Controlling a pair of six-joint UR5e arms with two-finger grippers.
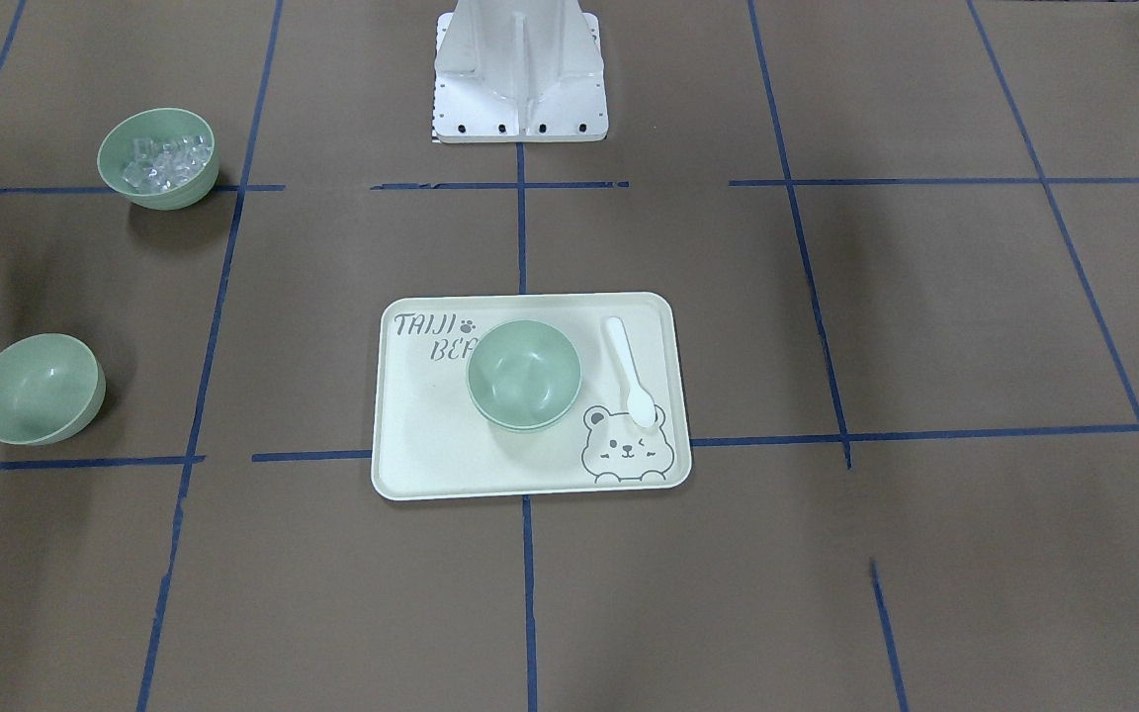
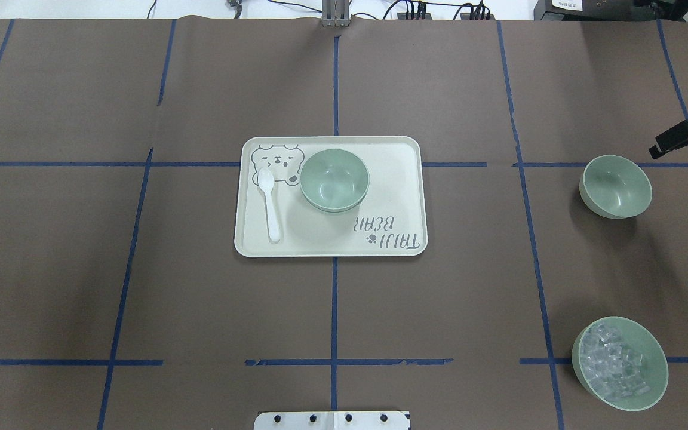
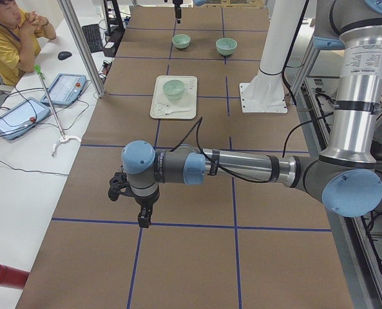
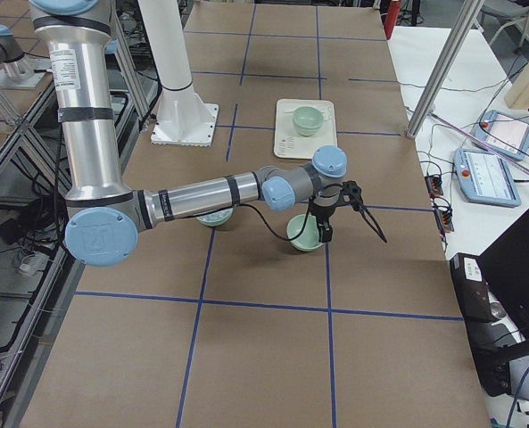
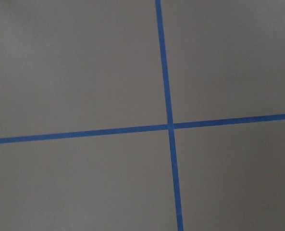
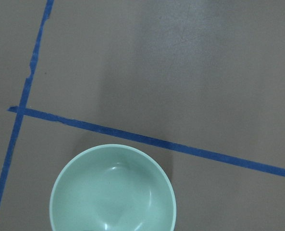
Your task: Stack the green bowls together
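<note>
Pale mint plastic, smooth and glossy, round and plain inside: that is what you see of the nested bowls (image 1: 524, 376) in the middle of the cream tray (image 1: 431, 445). A second rim peeks out just under the upper one. A white spoon (image 1: 629, 368) lies beside them on the tray, its scoop end on the printed bear. The lone bowl (image 2: 616, 186), of the same make, sits on the matte brown paper (image 2: 439, 298) well off to the robot's right, close to a blue tape line (image 2: 559, 164). The right gripper (image 4: 353, 234) hangs just beside it with its fingers spread and nothing between them; the overhead view cuts it off at the edge. The left gripper (image 3: 143, 217) shows only from the side, so you cannot tell how its fingers stand. The bowl of clear cubes (image 2: 620, 363) is mostly hidden behind the right arm in the right-side view.
</note>
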